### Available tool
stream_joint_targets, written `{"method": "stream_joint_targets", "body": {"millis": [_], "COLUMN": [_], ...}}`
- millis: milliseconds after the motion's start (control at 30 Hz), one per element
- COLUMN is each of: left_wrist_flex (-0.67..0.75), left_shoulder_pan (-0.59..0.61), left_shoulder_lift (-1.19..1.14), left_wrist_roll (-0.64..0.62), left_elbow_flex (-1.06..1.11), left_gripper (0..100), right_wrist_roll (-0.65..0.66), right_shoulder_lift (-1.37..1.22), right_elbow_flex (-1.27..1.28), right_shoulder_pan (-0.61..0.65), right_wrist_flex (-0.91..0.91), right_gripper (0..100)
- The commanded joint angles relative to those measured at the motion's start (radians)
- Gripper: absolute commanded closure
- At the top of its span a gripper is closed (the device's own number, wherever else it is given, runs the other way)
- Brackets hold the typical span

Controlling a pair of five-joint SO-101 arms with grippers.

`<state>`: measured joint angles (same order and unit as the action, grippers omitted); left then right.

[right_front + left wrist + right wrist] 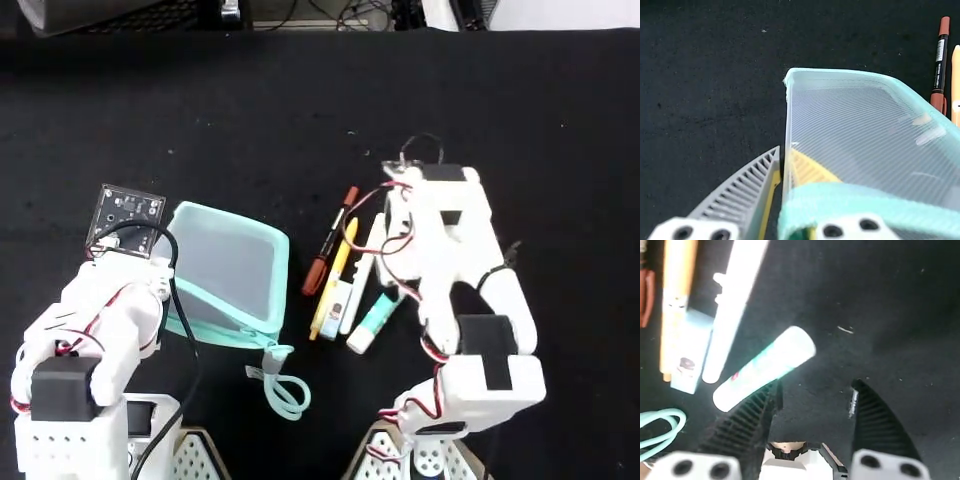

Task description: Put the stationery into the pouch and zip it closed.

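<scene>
A mint translucent pouch (230,270) stands with its mouth open at centre left. My left gripper (168,292) is shut on the pouch (865,135) wall, one finger (747,187) outside it and the other inside. The stationery lies in a row to the right: a brown pen (330,240), a yellow pen (338,268), a white pen (367,262), a pale blue eraser (335,300) and a white-and-teal tube (375,320). My right gripper (405,290) hangs open over the cloth just beside the tube (765,367), with nothing between its fingers (750,415).
The pouch's zipper cord (285,385) loops on the black cloth near the front edge, between the two arm bases. Cables and equipment line the table's far edge. Bare cloth stretches behind the pouch and to the far right.
</scene>
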<state>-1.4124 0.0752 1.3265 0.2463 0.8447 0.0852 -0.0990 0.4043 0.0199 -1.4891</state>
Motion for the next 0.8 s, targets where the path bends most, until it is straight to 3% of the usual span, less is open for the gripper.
{"method": "stream_joint_targets", "body": {"millis": [0, 300, 767], "left_wrist_flex": [0.023, 0.023, 0.023], "left_shoulder_pan": [0.008, 0.008, 0.008], "left_shoulder_lift": [0.006, 0.006, 0.015], "left_wrist_roll": [-0.006, -0.006, -0.006], "left_elbow_flex": [-0.007, -0.007, -0.007], "left_gripper": [97, 97, 97], "right_wrist_roll": [-0.008, -0.041, -0.035], "right_shoulder_lift": [-0.001, -0.033, -0.354], "right_elbow_flex": [-0.042, -0.042, -0.225], "right_shoulder_pan": [0.071, 0.112, 0.109], "right_wrist_flex": [-0.008, 0.023, 0.028], "right_gripper": [76.9, 76.9, 82.1]}}
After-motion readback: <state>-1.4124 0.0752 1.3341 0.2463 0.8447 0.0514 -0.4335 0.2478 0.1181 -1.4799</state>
